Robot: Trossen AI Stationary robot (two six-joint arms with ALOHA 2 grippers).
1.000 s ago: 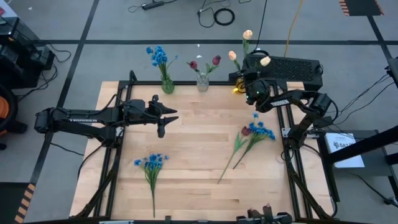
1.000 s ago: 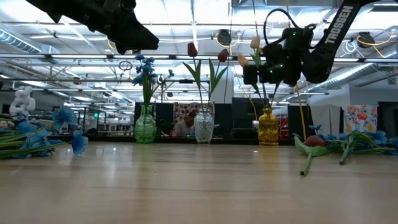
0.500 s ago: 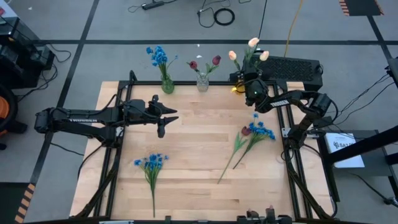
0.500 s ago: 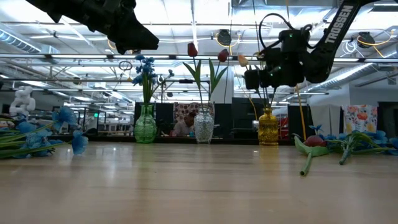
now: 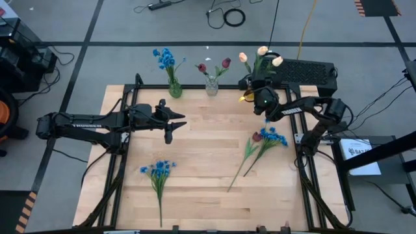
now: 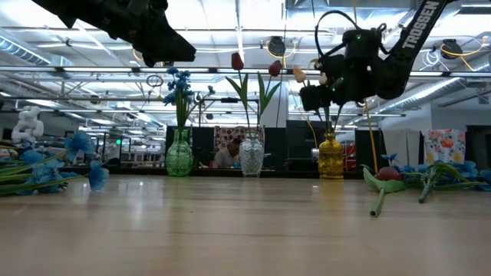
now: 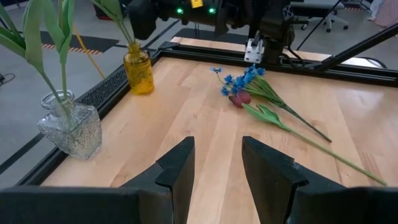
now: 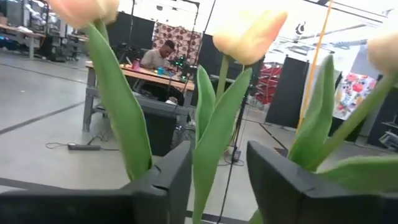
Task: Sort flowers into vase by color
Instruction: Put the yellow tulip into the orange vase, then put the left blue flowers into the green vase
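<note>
A: From above?
B: The right gripper (image 5: 259, 97) is over the amber glass vase (image 5: 247, 95) of cream-yellow tulips (image 5: 261, 52); the left gripper (image 5: 170, 126) waits mid-table.
A: Wrist views?
B: Right fingers (image 8: 166, 180) parted around a tulip stem, not pinching; left fingers (image 7: 177, 168) apart, holding nothing.

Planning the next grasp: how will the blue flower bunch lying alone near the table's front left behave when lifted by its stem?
The blue flower bunch probably lifts easily: its stem is thin and long. Held low on the stem, the blossom end may droop or swing, since the blooms cluster at one end. Lying flat, it seems unlikely to roll.
</note>
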